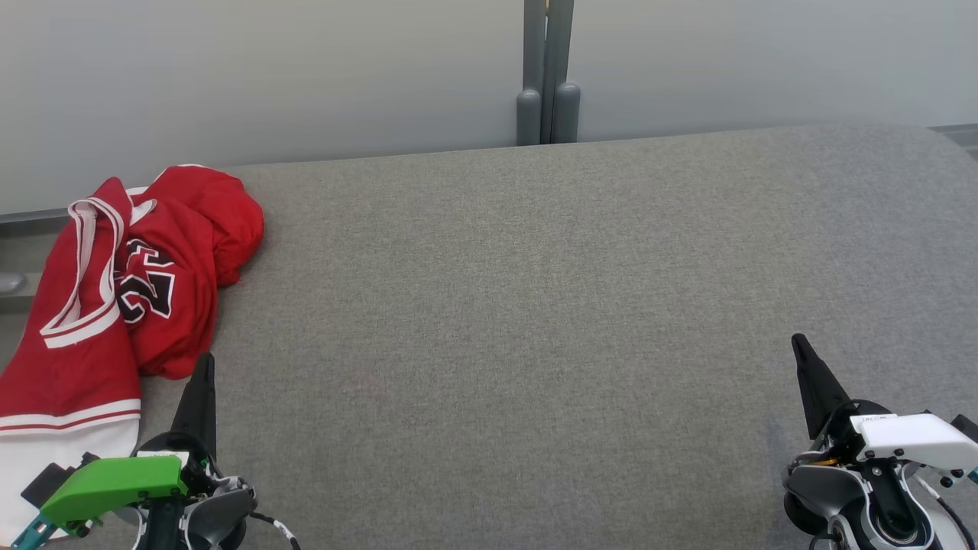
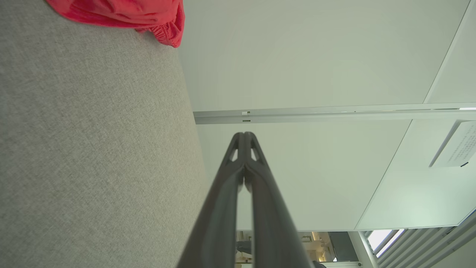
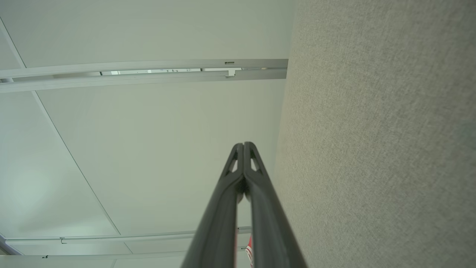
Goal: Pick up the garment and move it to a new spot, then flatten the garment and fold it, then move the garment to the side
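While the left gripper and right gripper sit with jaws together, the jersey at the table's left edge seemingly awaits pickup, so the left must open first.

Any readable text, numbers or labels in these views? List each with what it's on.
"2", then a creased second digit, 2 or 3: black with white edging, on the red jersey.
Small print on the white wrist cover: too small to read.
Wall sign: blurred, unreadable.
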Controlling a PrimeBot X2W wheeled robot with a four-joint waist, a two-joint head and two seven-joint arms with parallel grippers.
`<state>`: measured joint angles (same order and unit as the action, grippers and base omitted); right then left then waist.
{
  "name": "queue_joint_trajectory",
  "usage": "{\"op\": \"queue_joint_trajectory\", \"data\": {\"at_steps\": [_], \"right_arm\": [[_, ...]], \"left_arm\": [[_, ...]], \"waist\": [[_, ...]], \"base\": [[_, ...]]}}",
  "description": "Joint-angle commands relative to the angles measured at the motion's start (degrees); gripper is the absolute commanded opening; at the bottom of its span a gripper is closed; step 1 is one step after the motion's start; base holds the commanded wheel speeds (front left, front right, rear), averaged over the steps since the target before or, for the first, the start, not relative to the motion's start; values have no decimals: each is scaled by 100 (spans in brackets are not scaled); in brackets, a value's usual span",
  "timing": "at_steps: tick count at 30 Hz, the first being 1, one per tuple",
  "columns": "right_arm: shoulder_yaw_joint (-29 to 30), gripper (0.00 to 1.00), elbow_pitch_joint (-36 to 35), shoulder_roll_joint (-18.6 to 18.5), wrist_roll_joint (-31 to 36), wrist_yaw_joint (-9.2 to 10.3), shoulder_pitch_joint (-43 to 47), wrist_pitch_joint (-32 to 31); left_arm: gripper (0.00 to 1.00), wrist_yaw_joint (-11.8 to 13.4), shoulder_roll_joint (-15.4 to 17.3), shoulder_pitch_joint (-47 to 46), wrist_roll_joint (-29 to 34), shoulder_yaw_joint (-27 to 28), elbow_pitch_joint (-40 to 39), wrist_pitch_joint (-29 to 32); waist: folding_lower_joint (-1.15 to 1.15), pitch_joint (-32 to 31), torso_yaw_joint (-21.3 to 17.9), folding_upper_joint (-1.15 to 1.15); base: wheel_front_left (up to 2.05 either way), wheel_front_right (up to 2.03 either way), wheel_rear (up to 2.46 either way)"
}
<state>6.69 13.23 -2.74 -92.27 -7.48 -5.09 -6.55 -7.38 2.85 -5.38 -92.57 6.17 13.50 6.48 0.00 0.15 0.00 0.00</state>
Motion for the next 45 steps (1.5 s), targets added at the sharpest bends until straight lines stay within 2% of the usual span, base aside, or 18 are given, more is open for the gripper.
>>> {"op": "queue_joint_trajectory", "data": {"at_steps": [1,7,8,15,21,38,45], "right_arm": [[-4,0,-18,-29,-44,-3,-61,-24],[-4,0,-18,-29,-44,-3,-61,-24],[0,100,0,0,0,1,0,0],[-82,100,124,12,79,2,0,126],[-233,100,204,-85,567,2,-83,322],[-165,100,45,-21,3410,1,-116,751],[-235,100,-17,-6,4378,0,-118,905]], "left_arm": [[0,-22,1,-74,14,14,-4,13],[0,-22,1,-74,14,14,-4,13],[100,0,0,0,0,0,0,0],[100,56,-6,74,-15,1,-7,-46],[100,118,80,137,189,-26,-113,-179],[100,407,523,170,1915,-511,-139,-741],[100,465,653,152,2657,-693,-91,-899]], "waist": [[0,0,0,0],[0,0,0,0],[0,0,0,0],[0,-3,5,0],[0,-7,12,0],[0,-29,33,0],[0,-35,41,0]], "base": [[0,0,0],[0,0,0],[0,0,0],[0,0,0],[0,0,0],[0,0,0],[0,0,0]]}}
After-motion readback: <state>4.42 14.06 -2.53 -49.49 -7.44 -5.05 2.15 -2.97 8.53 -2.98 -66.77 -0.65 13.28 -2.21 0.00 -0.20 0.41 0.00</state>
